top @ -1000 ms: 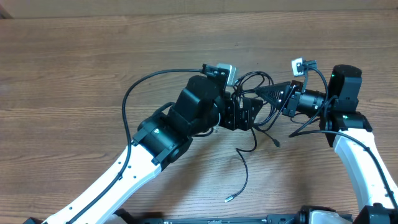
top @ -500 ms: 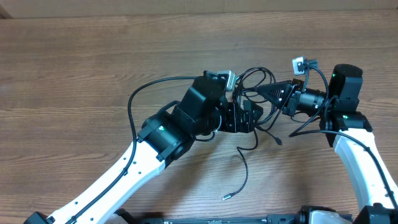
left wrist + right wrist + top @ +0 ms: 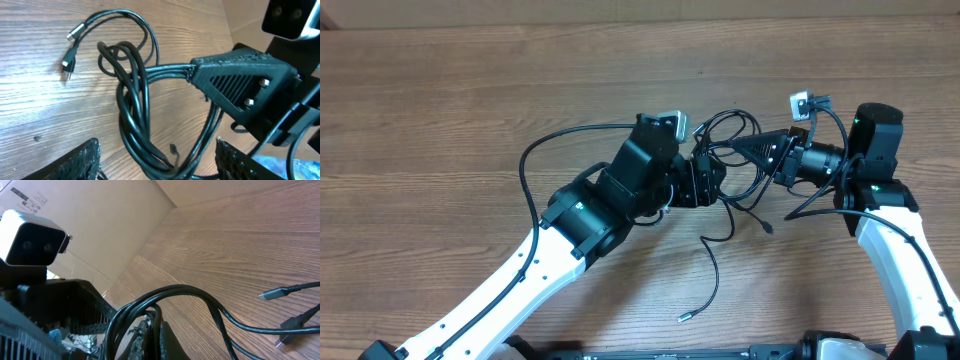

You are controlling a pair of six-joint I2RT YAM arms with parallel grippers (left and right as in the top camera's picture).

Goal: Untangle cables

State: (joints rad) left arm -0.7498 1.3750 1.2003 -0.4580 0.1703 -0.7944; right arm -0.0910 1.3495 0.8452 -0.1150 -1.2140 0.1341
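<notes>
Since 1 second ago the left gripper (image 3: 706, 181) has drawn its jaws in somewhat and turned slightly beside the right gripper (image 3: 725, 150). The right arm looks unmoved.

Most of the wooden table (image 3: 470, 80) on the far side of the right gripper is bare. The left arm (image 3: 590, 205) reaches in from the near left until its fingers almost meet the right gripper's tip. In the left wrist view those fingers (image 3: 85, 160) stand well apart on either side of the hanging strands and pinch nothing that can be seen. The right gripper is closed on the cables (image 3: 134, 115), and several strands run straight into its tip.

The cables hang and loop just beside and below the right gripper, doubled over one another in 1 bunch. Loose tails trail toward the near edge, 1 ending in a small plug (image 3: 686, 317) and another in a plug (image 3: 765, 229) nearer the right gripper.

By my reading the untangling has hardly begun, since no cord lies apart from the rest. What remains is pulling the loops open, freeing each strand and laying them out separately.
</notes>
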